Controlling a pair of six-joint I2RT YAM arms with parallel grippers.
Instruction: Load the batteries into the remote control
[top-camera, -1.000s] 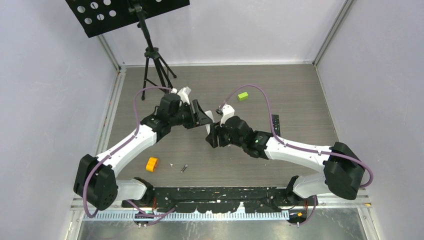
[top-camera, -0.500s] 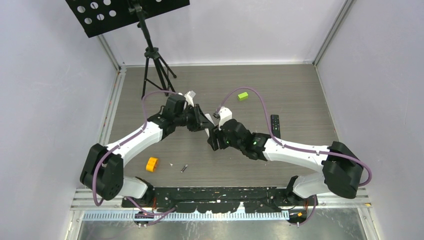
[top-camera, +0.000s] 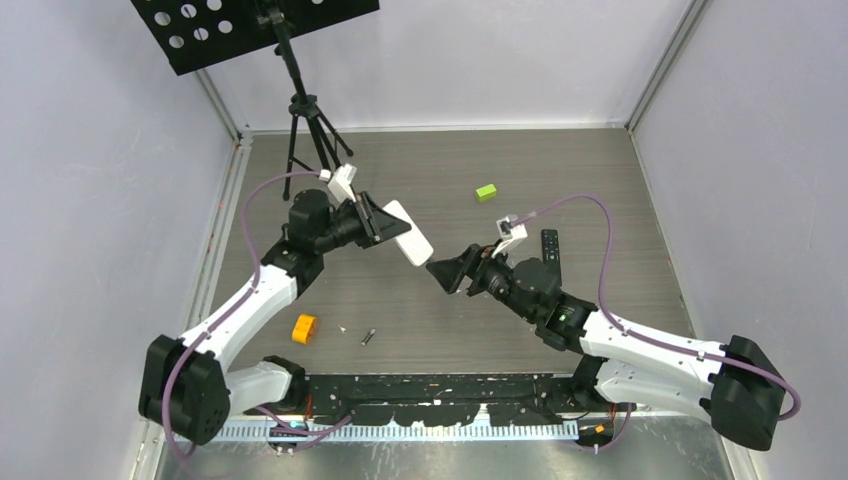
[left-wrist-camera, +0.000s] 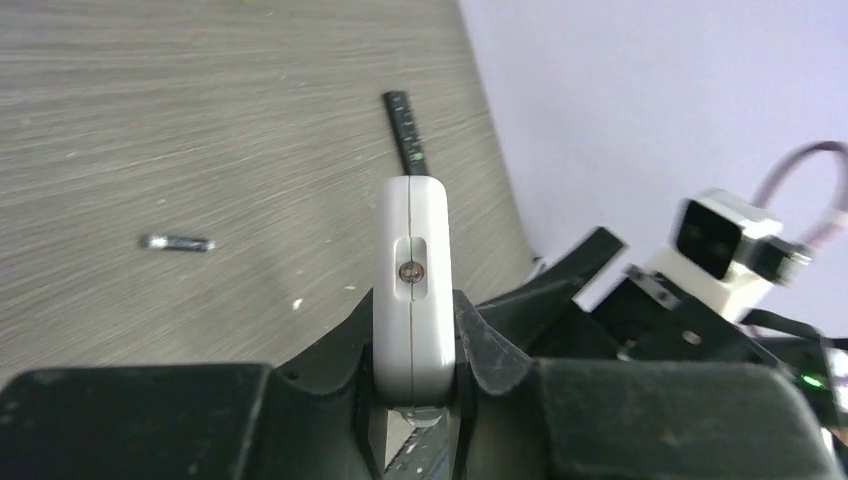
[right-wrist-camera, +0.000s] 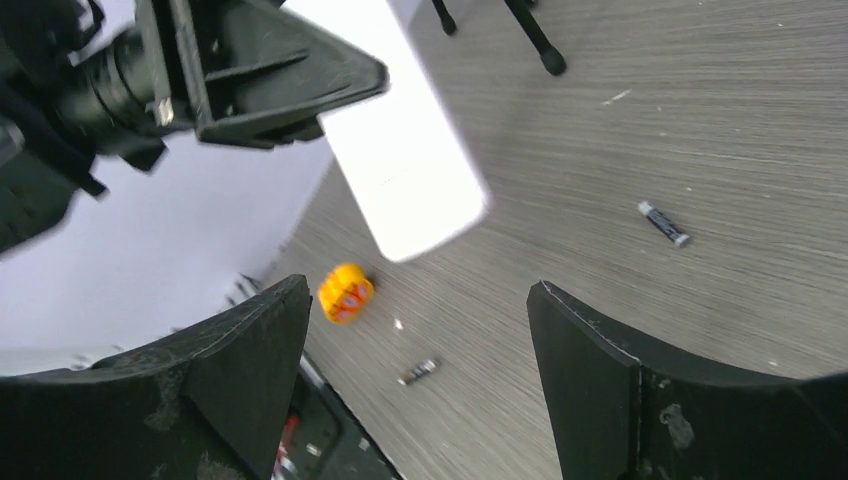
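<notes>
From above, your left gripper (top-camera: 385, 222) is clamping the white remote (top-camera: 410, 236) and holding it off the table (top-camera: 600, 170). Your right gripper (top-camera: 447, 272) is gaping wide with nothing in it. A moment ago the two were nose to nose at mid-table. Now they are still close together, with the right gripper raised higher. One battery (top-camera: 368, 337) is lying near the orange block (top-camera: 304, 328), well away from both grippers.

In the left wrist view, the fingers (left-wrist-camera: 490, 350) are pinching the remote (left-wrist-camera: 412, 270) on edge by its near end. A battery (left-wrist-camera: 178, 241) is lying on the wood beyond, and a black remote (left-wrist-camera: 402, 130) is sitting farther off.

In the right wrist view, the fingers (right-wrist-camera: 250, 370) are spreading far apart over bare table. One battery (right-wrist-camera: 664, 223) is lying to the right, and another battery (right-wrist-camera: 418, 372) is lying by the orange block (right-wrist-camera: 345, 292). Nothing is being loaded yet. I judge your right gripper is getting ready to take hold of the white remote. I cannot tell whether the compartment is open.
</notes>
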